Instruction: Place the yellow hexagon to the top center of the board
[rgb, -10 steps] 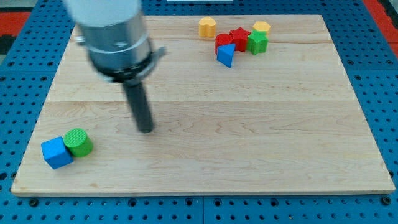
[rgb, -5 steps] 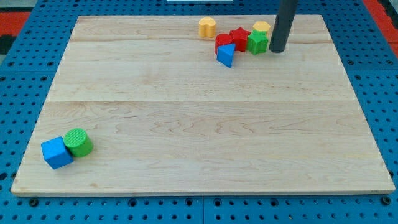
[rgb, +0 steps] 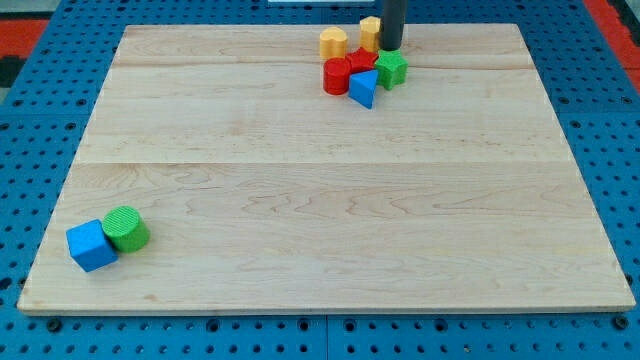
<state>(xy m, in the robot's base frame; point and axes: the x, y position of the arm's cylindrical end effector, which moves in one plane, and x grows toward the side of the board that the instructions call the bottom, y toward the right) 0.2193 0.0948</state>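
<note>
The yellow hexagon (rgb: 369, 33) sits near the board's top edge, a little right of centre. My tip (rgb: 392, 47) touches its right side, and the rod hides part of it. A second yellow block (rgb: 333, 43) lies just to the hexagon's left. Below them is a tight cluster: a red cylinder (rgb: 337, 75), a red star (rgb: 362, 62), a green star (rgb: 391, 67) and a blue triangle (rgb: 364, 88). The green star lies directly below my tip.
A blue cube (rgb: 90, 245) and a green cylinder (rgb: 126, 228) touch each other near the bottom left corner of the wooden board (rgb: 320, 200). A blue pegboard surrounds the board.
My tip moved from the right of the green star up and left to the top edge. The yellow hexagon was pushed left, and the red and green blocks shifted left too.
</note>
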